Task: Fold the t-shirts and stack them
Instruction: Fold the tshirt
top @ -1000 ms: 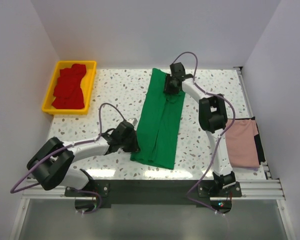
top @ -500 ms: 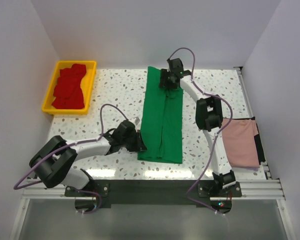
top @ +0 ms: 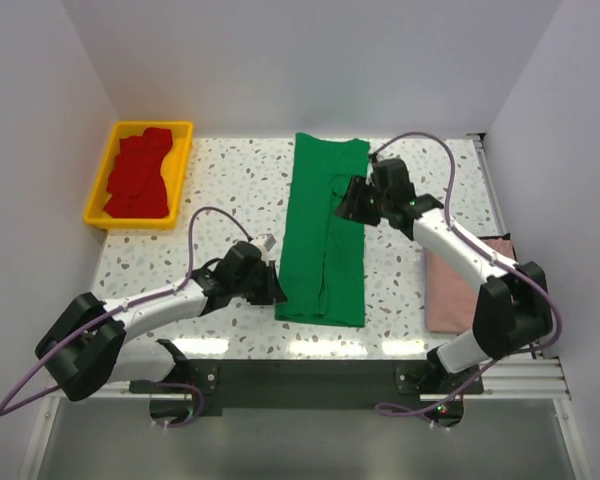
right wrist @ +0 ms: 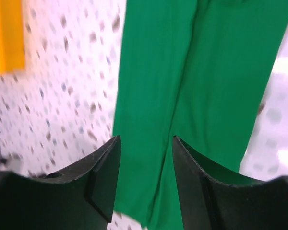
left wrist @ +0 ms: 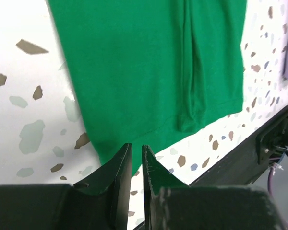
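Two claws work at one bright green t-shirt [top: 325, 235], which lies flat on the speckled table [top: 240, 190] as a long strip folded lengthwise.

1. Left claw [top: 276, 288]: positioned at the near left corner of the green t-shirt. In the left wrist view the two fingers [left wrist: 120, 163] are pressed almost together, with only a thin slit between the tips. The green cloth [left wrist: 149, 67] extends ahead of and to the right of the fingertips, and its hem runs just beyond them. Whether any cloth is pinched in the slit cannot be determined.

2. Right claw [top: 348, 203]: positioned over the right edge of the green t-shirt, toward its far end. In the right wrist view the fingers [right wrist: 103, 177] are spread wide with nothing between them. The green cloth [right wrist: 182, 72] fills the area ahead of and below the claw, with a lengthwise crease running away from the gap.

3. Dusty pink t-shirt [top: 460, 290]: lies well behind the right claw, beside that arm's lower link at the table's right edge.

4. Red t-shirts [top: 140, 175]: piled in the yellow tray [top: 145, 125], well apart from both claws, at the far left corner.
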`<state>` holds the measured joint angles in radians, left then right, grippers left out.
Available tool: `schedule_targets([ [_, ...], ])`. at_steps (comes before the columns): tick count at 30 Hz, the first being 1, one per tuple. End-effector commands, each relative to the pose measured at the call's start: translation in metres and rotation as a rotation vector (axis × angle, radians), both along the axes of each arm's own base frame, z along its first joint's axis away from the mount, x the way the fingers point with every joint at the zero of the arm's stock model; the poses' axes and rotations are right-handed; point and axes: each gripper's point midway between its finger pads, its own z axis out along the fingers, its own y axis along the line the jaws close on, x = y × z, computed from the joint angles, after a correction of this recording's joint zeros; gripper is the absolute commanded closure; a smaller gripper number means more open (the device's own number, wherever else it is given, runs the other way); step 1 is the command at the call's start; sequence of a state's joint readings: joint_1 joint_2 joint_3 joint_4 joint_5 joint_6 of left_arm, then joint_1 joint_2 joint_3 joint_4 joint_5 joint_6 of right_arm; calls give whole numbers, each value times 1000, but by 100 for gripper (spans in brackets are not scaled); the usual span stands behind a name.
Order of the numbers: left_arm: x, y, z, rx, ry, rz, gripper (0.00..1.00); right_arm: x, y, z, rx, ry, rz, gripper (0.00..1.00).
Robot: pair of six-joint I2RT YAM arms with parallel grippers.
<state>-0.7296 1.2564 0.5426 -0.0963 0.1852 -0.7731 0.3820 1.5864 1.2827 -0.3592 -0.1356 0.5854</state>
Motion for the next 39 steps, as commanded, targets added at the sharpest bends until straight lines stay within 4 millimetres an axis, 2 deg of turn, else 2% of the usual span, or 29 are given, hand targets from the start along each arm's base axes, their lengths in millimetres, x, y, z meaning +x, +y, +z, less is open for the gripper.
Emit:
schedule_targets([
  [1,-9,7,-15,36,15,-27,82,-69,14,-60,9,143,58,50],
  [2,-13,9,-22,45,34,-32,82,-85,20,-64,2,151,85,53],
  [3,-16,10,-27,53,52,-40,83,-97,20,-60,6,139,96,54],
  [4,-22,10,-34,57,80,-54,85,-114,16,-78,-14,176,106,55],
  [6,-31,16,-46,79,119,-57,89,-134,13,-81,-37,177,121,57],
  [7,-34,19,-49,85,127,-54,90,-149,6,-96,-52,215,116,57],
  [9,-41,24,-55,94,145,-52,90,-160,-1,-100,-59,227,117,57],
  [10,-43,24,-55,91,155,-54,91,-164,-6,-95,-58,208,113,57],
  [11,-44,25,-54,91,157,-54,91,-175,-13,-103,-76,231,111,57],
  [15,-41,21,-37,64,132,-52,88,-193,-24,-105,-86,250,120,54],
  [18,-34,14,-17,34,96,-58,76,-207,-30,-113,-90,289,122,53],
  [22,-31,25,-6,57,80,0,61,-226,-38,-124,-84,352,105,48],
  [25,-33,26,-4,40,89,13,57,-236,-39,-130,-58,379,89,48],
  [28,-32,29,-13,59,99,17,54,-243,-41,-136,-40,395,73,47],
  [33,-30,23,-20,10,101,-3,53,-255,-38,-147,11,448,58,48],
  [36,-30,23,-27,-3,102,4,52,-264,-38,-158,38,492,35,48],
  [39,-31,26,-34,5,107,15,52,-267,-37,-161,57,509,20,49],
])
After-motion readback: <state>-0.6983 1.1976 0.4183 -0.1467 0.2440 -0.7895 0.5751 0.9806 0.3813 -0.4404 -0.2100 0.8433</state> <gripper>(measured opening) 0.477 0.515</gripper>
